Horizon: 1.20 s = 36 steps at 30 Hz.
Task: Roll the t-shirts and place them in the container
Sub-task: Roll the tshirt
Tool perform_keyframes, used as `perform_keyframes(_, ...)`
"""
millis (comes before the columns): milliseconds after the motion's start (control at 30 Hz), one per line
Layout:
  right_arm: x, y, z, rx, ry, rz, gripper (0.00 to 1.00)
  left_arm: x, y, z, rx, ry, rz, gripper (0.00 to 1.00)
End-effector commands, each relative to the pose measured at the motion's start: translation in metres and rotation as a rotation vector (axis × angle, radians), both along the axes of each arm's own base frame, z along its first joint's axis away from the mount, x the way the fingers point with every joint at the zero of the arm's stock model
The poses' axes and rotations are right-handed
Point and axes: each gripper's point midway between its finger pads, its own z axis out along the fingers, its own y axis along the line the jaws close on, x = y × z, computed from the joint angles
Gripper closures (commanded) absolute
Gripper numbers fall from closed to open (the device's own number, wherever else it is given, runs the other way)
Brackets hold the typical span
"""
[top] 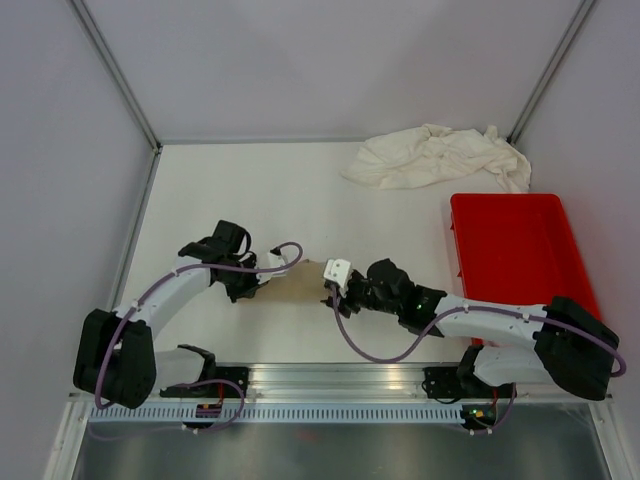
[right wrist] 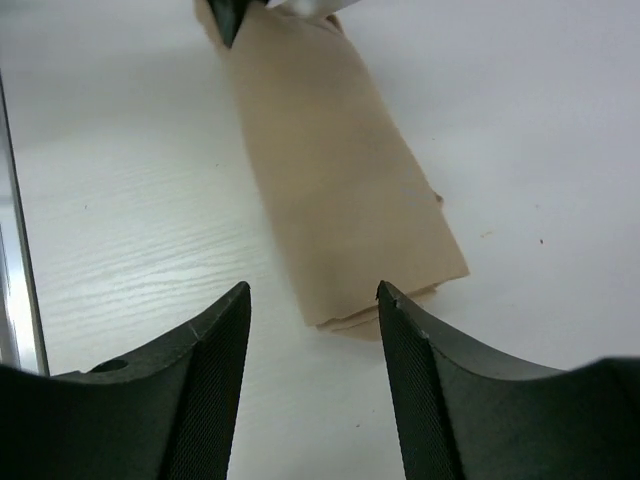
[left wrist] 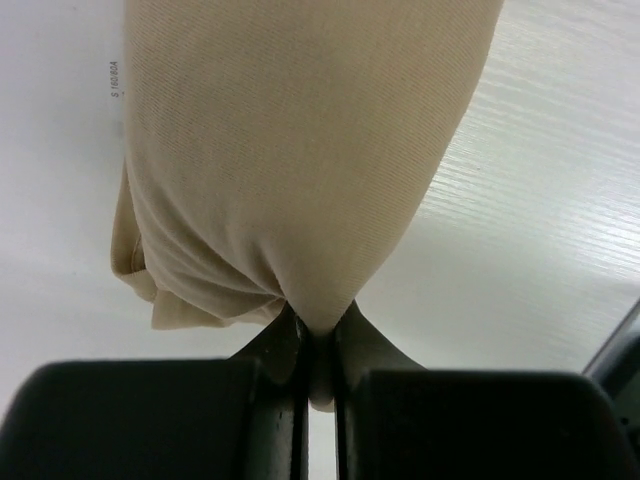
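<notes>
Two claws are set facing each other across a tan shirt (top: 298,287). It is folded into a flat strip and laid on the table (top: 250,190) towards 6 o'clock in the top view, just ahead of the arm bases. The strip's long axis runs from 9 o'clock to 3 o'clock, so one end is presented to each arm.

At the 9 o'clock end the left claw (top: 264,284) is found. In its wrist view the left claw (left wrist: 318,335) is pinched tight on a tuck of the tan shirt (left wrist: 300,150), and the strip is stretched away from it towards 12 o'clock of that picture.

At the 3 o'clock end the right claw (top: 330,290) is placed. In its wrist view the right claw (right wrist: 313,295) is held moderately wide with nothing between the jaws. The near end of the tan shirt (right wrist: 340,180) is seen just beyond the tips, towards 12 o'clock, and is not touched. The strip is lined up with the gap, leaning slightly towards 11 o'clock as it recedes.

Only the left arm is judged to have hold of the strip, so any shift of it would be led from the 9 o'clock end.

Cream shirts (top: 435,158) are heaped at 1 o'clock, well apart and not yet rolled. The right arm is judged the nearer to them. A tray (top: 520,250) is set at 3 o'clock.
</notes>
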Motion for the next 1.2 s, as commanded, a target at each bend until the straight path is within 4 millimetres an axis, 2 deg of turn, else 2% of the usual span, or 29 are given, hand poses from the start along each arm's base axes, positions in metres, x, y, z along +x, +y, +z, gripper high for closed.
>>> perform_keyframes(0, -0.002, 0.000, -0.004, -0.090, -0.248, 0.085, 0.39, -0.002, -0.014, 0.022, -0.109, 0.017, -0.041, 0.98)
perform_keyframes(33, -0.007, 0.003, -0.009, -0.118, -0.280, 0.118, 0.38, -0.003, -0.012, 0.022, -0.115, 0.028, -0.033, 0.98)
perform_keyframes(133, -0.006, 0.011, -0.021, -0.172, -0.314, 0.139, 0.36, -0.005, -0.010, 0.021, -0.118, 0.056, -0.036, 0.98)
perform_keyframes(367, 0.014, 0.036, -0.020, -0.174, -0.394, 0.125, 0.34, -0.010, -0.007, 0.018, -0.120, 0.092, -0.050, 0.98)
perform_keyframes(500, 0.026, 0.039, -0.037, -0.229, -0.389, 0.086, 0.32, -0.012, -0.007, 0.015, -0.129, 0.111, -0.068, 0.98)
perform_keyframes(733, 0.028, 0.044, -0.053, -0.222, -0.320, 0.094, 0.34, -0.015, -0.004, 0.016, -0.131, 0.120, -0.106, 0.98)
perform_keyframes(767, 0.030, 0.043, -0.055, -0.232, -0.310, 0.089, 0.37, -0.015, -0.004, 0.017, -0.130, 0.120, -0.110, 0.98)
perform_keyframes(833, 0.038, 0.044, -0.058, -0.228, -0.267, 0.056, 0.66, -0.016, -0.003, 0.018, -0.130, 0.124, -0.113, 0.98)
perform_keyframes(900, 0.047, 0.034, -0.067, -0.265, -0.212, 0.021, 0.88, -0.015, -0.003, 0.020, -0.134, 0.118, -0.113, 0.98)
perform_keyframes(933, 0.044, 0.038, -0.063, -0.247, -0.182, 0.036, 0.92, -0.016, -0.004, 0.022, -0.135, 0.115, -0.115, 0.98)
perform_keyframes(967, 0.041, 0.031, -0.068, -0.276, -0.149, 0.038, 0.94, -0.016, -0.003, 0.023, -0.138, 0.112, -0.113, 0.98)
perform_keyframes(1000, 0.038, 0.030, -0.062, -0.264, -0.139, 0.051, 0.97, -0.016, -0.005, 0.025, -0.149, 0.108, -0.116, 0.98)
perform_keyframes(1067, 0.025, 0.021, -0.067, -0.290, -0.069, 0.065, 1.00, -0.015, -0.007, 0.031, -0.167, 0.091, -0.121, 0.98)
perform_keyframes(1100, 0.019, 0.021, -0.059, -0.274, -0.046, 0.074, 1.00, -0.015, -0.011, 0.035, -0.191, 0.087, -0.130, 0.98)
perform_keyframes(1167, -0.003, 0.015, -0.061, -0.283, 0.093, 0.102, 1.00, -0.019, -0.015, 0.041, -0.216, 0.094, -0.142, 0.98)
